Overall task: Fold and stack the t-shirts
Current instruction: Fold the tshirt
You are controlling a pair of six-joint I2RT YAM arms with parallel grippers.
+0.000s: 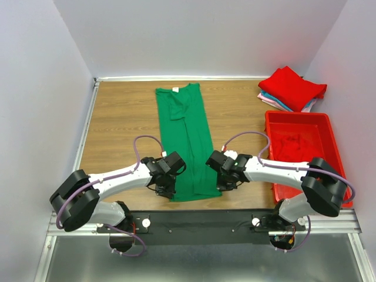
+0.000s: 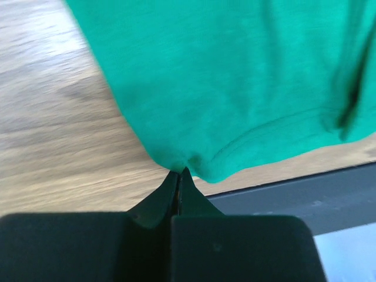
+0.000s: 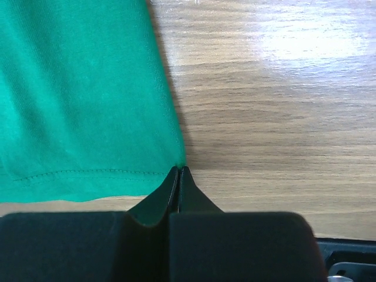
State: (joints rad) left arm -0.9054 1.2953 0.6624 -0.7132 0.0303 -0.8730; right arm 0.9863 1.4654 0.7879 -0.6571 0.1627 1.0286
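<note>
The green t-shirt (image 1: 185,138) lies as a long narrow strip down the middle of the wooden table, with its white neck label at the far end. My left gripper (image 1: 166,189) is shut on the shirt's near left hem corner; in the left wrist view the cloth (image 2: 235,82) bunches at the closed tips (image 2: 179,172). My right gripper (image 1: 225,183) is shut on the near right hem corner; in the right wrist view the tips (image 3: 179,169) meet the shirt's edge (image 3: 82,106). A stack of folded t-shirts (image 1: 292,87), red on top with pink and light blue beneath, sits at the back right.
A red plastic bin (image 1: 326,126) stands at the right with a crumpled red shirt (image 1: 291,147) inside. The table's near edge and black rail (image 2: 305,194) lie just in front of the shirt's hem. White walls close in the table on three sides.
</note>
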